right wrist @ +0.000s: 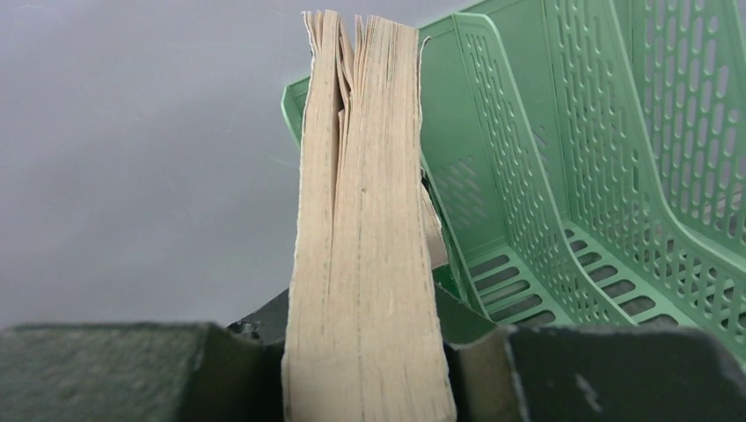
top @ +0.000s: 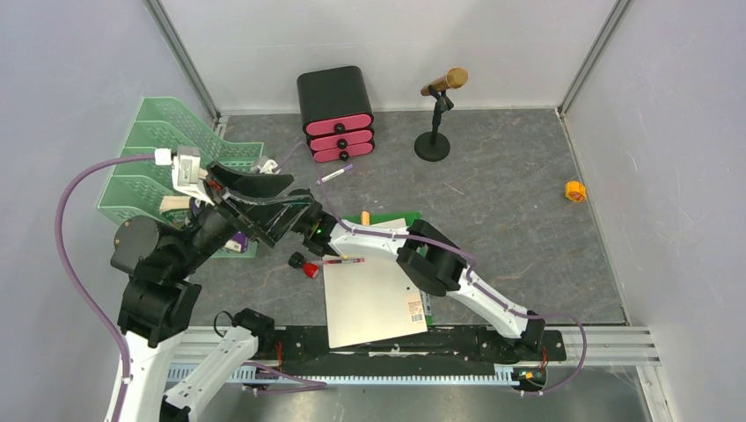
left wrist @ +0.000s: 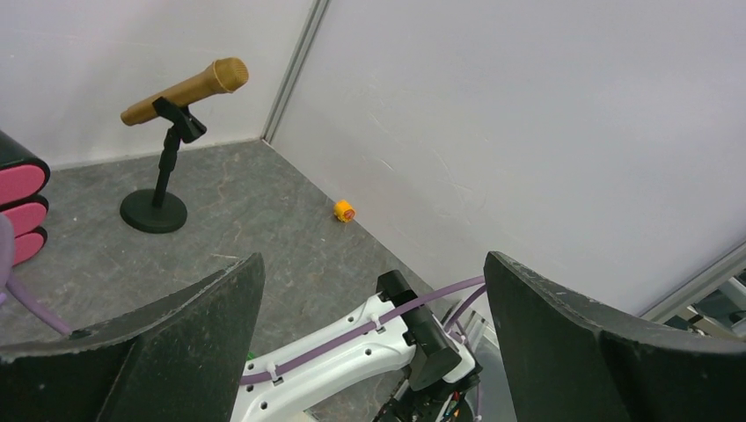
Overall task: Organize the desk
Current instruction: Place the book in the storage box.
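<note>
One dark-grey marbled desk (top: 510, 220) is carrying one mint-green perforated plastic tiered tray (top: 145, 145), one black drawer box (top: 334, 92) showing three pink drawer fronts (top: 339, 141), and one gold microphone on a black stand (top: 444, 82). One white-and-purple pen (top: 334, 174), one red-and-white pen (top: 345, 260), one small orange round object (top: 575, 191), one flat white pad (top: 369, 299) and one thick beige-paged book (right wrist: 365, 264) are also showing.

On desk (top: 519, 237): tray (top: 149, 141) at 10 o'clock, drawer box (top: 335, 110) 12, mic stand (top: 433, 132) 1, small roll (top: 574, 191) 3, pad (top: 374, 299) 6, pen (top: 339, 260) at its far-left corner.
</note>
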You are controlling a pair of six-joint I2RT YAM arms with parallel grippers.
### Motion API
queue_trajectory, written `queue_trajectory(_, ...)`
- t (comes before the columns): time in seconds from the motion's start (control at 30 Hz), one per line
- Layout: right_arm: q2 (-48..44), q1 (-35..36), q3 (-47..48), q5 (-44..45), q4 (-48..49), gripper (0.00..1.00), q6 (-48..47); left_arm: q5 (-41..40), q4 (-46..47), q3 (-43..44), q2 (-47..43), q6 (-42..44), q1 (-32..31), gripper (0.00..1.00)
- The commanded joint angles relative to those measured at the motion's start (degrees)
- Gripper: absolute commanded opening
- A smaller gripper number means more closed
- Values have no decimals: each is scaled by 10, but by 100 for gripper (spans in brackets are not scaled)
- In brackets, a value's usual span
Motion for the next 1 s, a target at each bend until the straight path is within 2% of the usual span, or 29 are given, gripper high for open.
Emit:
queue_trajectory(0.0,1,5,34,21,117,0,-42,-14,3,-4,-14,-26,-1,100)
queue_trajectory(0.33,26,11,35,34,201,0,-110,-14,-4,-15,-20,-30,0,100)
queue_trajectory(0.57,48,22,47,59,220,0,-118,-20,-12,-19,-23,-29,-1,100)
queue_trajectory(0.97,96,13,82,110,243,0,-202,-22,-29,-26,-32,-34,-1,100)
